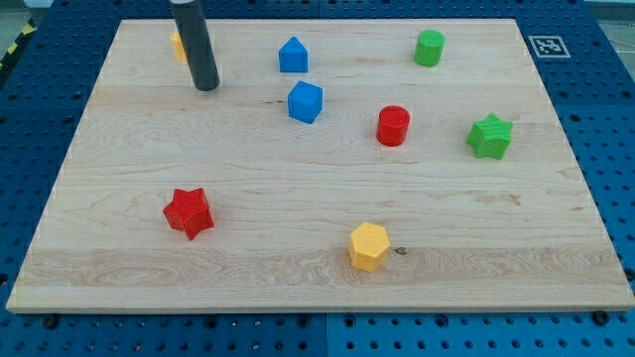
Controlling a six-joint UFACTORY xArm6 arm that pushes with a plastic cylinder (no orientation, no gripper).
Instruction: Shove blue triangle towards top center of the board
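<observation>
The blue triangle block [293, 55] sits near the board's top, a little left of centre. A blue cube-like block [306, 102] lies just below it. My tip [206, 86] is at the upper left of the board, well to the left of both blue blocks and touching neither. The rod partly hides a yellow block [178, 44] behind it at the top left.
A green cylinder [430, 48] stands at the top right, a red cylinder [393, 126] right of centre, a green star [490, 136] at the right. A red star [188, 212] lies at lower left, a yellow hexagon [368, 246] at bottom centre. The wooden board [119, 268] ends on a blue pegboard.
</observation>
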